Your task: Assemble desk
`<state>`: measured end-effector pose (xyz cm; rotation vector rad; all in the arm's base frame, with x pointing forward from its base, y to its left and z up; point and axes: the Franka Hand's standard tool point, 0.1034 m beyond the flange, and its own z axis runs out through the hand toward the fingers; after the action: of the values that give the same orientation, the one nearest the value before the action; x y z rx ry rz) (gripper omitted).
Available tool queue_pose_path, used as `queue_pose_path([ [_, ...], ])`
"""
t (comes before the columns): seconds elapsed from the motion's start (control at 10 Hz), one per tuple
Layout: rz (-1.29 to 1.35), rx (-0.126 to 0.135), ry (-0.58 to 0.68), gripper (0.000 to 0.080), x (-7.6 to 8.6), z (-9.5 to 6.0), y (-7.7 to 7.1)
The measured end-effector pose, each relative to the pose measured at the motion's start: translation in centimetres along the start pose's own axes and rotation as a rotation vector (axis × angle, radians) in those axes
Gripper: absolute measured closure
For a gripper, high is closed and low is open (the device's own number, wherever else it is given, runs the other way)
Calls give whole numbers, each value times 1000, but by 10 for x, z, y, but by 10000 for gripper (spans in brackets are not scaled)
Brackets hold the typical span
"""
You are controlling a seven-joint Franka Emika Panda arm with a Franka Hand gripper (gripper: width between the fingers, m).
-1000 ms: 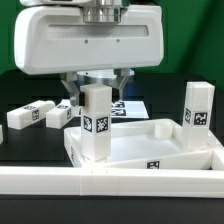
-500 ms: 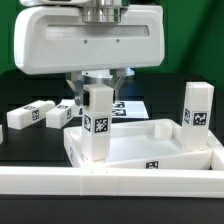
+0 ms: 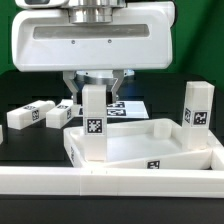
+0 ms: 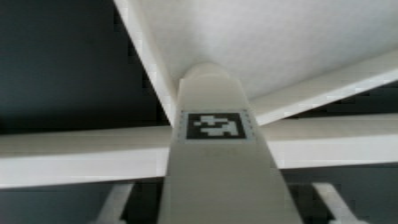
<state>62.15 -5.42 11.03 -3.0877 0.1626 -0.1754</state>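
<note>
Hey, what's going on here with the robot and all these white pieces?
The arm's gripper is clamped on the top of an upright white leg, holding it at the corner of the white tabletop on the exterior view's left. Whether it is fully seated there cannot be told. A second leg stands upright at the tabletop's other end. A far-left spare leg and a nearer spare leg lie flat on the dark table.

Tabletop (image 3: 150,145) sits along the table's front edge, with 1 upright leg (image 3: 93,125) in its corner on the exterior view's left. 2 loose legs (image 3: 27,116) (image 3: 60,113) lie behind it.
</note>
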Motion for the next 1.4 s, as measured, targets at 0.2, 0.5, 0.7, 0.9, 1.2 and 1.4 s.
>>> queue_pose_path([
  [0.2,178,-1,2,510,0,1,-1],
  [0.5,523,8,1,509,-2,1,-3],
  [0.7,707,18,-4,509,-2,1,-4],
  [0.9,794,23,-7,509,-2,2,-5],
  [1.2,729,23,-7,292,-2,2,-6],
  [1.4,544,22,-8,158,-2,2,-8],
])
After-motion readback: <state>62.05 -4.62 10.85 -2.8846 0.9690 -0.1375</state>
